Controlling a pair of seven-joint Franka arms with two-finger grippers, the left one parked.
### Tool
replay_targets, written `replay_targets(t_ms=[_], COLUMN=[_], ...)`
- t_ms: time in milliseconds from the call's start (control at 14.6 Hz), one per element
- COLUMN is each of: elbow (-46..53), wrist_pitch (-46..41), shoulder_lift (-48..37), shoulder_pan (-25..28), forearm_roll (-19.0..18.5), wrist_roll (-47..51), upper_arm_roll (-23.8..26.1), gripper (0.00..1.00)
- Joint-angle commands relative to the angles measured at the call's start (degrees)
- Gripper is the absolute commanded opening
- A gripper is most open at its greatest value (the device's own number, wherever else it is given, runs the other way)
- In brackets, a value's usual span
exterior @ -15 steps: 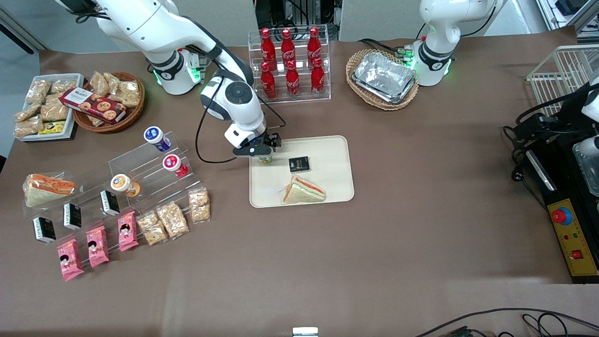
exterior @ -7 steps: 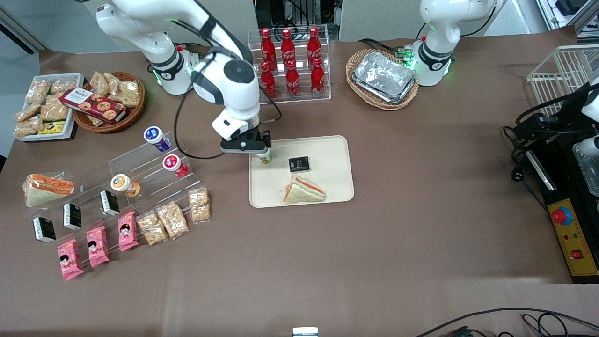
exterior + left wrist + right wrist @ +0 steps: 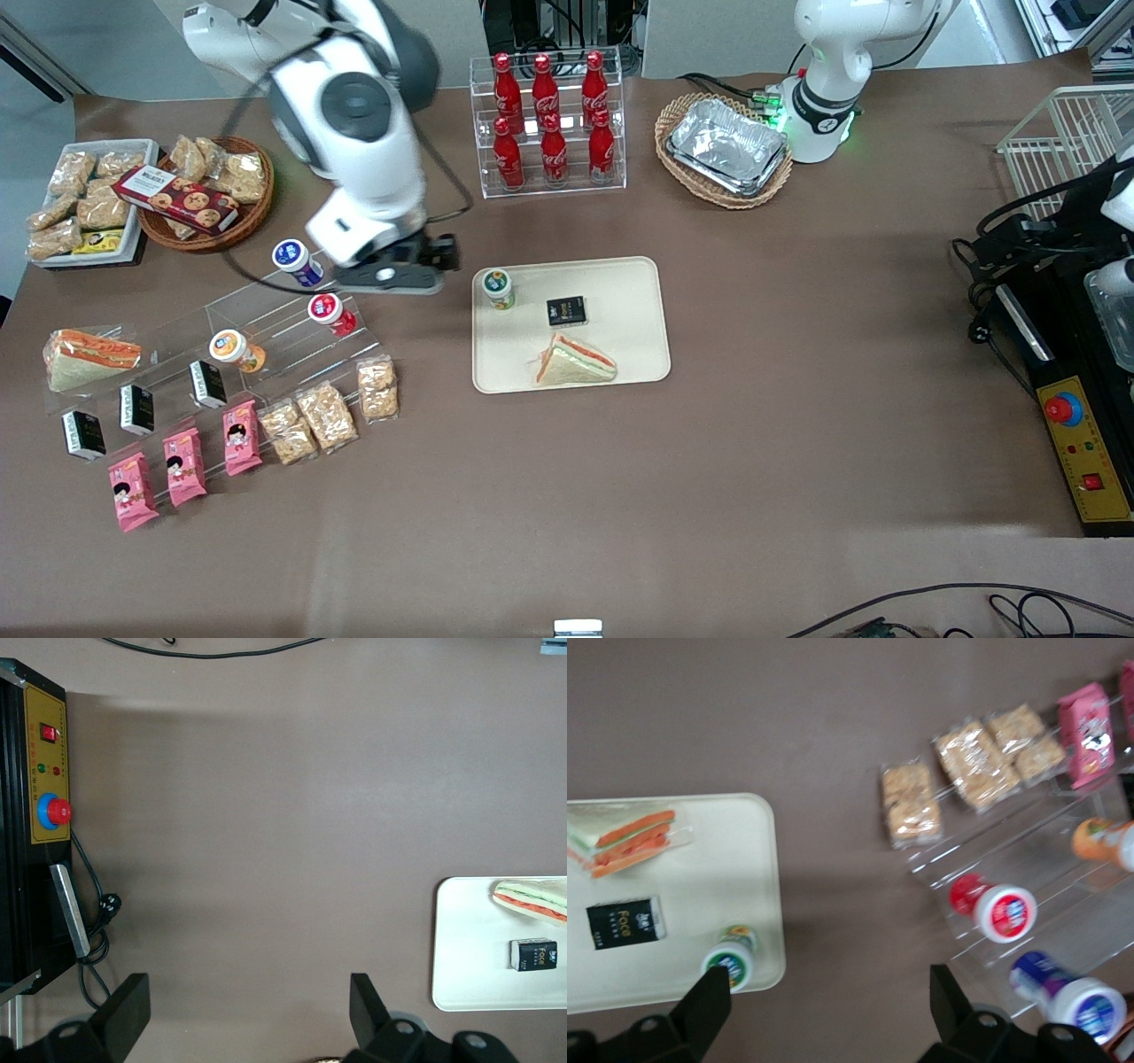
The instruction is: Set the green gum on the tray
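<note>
The green gum point(image 3: 499, 289), a light-green bottle with a white lid and dark green label, stands upright on the cream tray point(image 3: 620, 354), in the tray corner nearest the working arm's base. It also shows in the right wrist view point(image 3: 729, 960), on the tray point(image 3: 700, 868). My gripper point(image 3: 399, 276) is open and empty, raised above the bare table between the tray and the clear stepped rack. One finger point(image 3: 709, 1005) overlaps the gum's lid in the wrist view without touching it.
A black packet point(image 3: 566, 311) and a wrapped sandwich point(image 3: 576, 361) lie on the tray. The clear stepped rack point(image 3: 275, 328) holds blue point(image 3: 295, 261), red point(image 3: 330, 312) and orange point(image 3: 235, 349) gum bottles. Cola bottles point(image 3: 549, 124) stand farther from the camera than the tray.
My gripper has let go of the green gum, opened, risen and moved away toward the stepped rack. The gum stays standing on the tray.
</note>
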Motion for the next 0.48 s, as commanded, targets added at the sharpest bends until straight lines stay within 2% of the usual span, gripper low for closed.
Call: replay_targets(t_ms=[0,137,273,410], elbow=[3.2,4.0,6.3,9.1], wrist_pitch=[-4.6,-6.7,-8.8,-10.8], shoulder_lift=[-4.7,-6.8,-7.3,-7.2], shoulder_pan=[-5.2,-4.9,-4.6,-4.5], forearm_roll=[7.1,9.7,9.5,9.3], wrist_roll=[-17.1,-26.7,-35.9,-39.4], upper_arm_roll=[-6.8,-15.5,-22.8,-27.3], gripper=[1.00,1.00,1.00,1.00])
